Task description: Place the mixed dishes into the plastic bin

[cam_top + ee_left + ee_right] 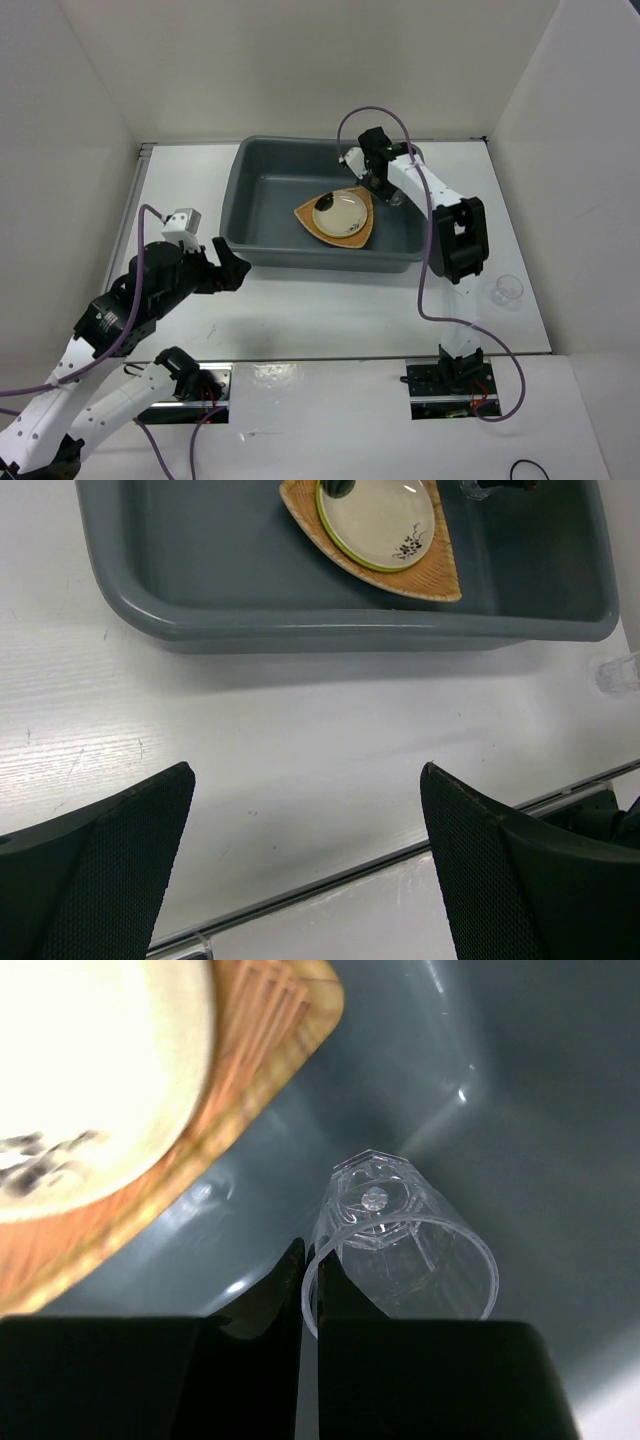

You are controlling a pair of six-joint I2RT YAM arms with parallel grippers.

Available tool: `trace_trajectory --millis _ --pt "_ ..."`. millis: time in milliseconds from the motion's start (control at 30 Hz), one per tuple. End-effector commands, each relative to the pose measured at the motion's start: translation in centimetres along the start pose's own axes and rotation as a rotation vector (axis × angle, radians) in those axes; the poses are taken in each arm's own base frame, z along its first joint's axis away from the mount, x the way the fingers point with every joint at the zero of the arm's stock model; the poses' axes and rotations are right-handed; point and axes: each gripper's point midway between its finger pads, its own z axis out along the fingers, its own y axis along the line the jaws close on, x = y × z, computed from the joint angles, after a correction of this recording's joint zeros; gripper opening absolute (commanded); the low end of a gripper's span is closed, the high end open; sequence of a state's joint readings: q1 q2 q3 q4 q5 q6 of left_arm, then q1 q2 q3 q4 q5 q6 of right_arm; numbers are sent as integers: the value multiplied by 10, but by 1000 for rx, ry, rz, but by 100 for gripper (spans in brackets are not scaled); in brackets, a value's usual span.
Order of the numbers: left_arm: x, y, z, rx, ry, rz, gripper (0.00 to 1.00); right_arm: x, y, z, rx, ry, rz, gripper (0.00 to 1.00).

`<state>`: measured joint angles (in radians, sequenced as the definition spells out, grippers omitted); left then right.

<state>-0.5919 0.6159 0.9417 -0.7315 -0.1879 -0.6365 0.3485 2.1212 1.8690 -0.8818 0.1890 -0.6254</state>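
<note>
The dark grey plastic bin (pixel 270 190) stands at the table's far middle. Inside it lies the tan wooden plate (pixel 306 216), with the cream plate (pixel 347 213) stacked on it. In the left wrist view a lime-green plate's rim (pixel 335 542) shows under the cream plate (pixel 375 515). My right gripper (pixel 312 1260) is inside the bin at its right side, shut on the rim of a clear cup (pixel 400 1250) just above the bin floor. A second clear cup (pixel 508 290) stands on the table to the right of the bin. My left gripper (pixel 305 775) is open and empty, in front of the bin.
White walls enclose the table on the left, back and right. A metal strip (pixel 380 865) runs along the table's near edge. The right arm's cable (pixel 432 300) hangs between the bin and the second cup.
</note>
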Motion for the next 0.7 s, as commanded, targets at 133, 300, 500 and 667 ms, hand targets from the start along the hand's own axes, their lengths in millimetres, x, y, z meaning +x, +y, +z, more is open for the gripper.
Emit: trace_trajectory --millis 133,300,500,667 --pt "-3 -3 8 -6 -7 -16 100 -26 -18 19 0 -113 68 11" --pt "-2 -2 10 -12 2 -14 100 -38 -15 23 -30 -152 88 27" --pt "-2 -2 10 -12 2 -14 100 -49 -25 -3 -5 -214 124 53" --pt "-2 -2 10 -12 2 -14 100 -61 -84 -120 135 -439 221 73"
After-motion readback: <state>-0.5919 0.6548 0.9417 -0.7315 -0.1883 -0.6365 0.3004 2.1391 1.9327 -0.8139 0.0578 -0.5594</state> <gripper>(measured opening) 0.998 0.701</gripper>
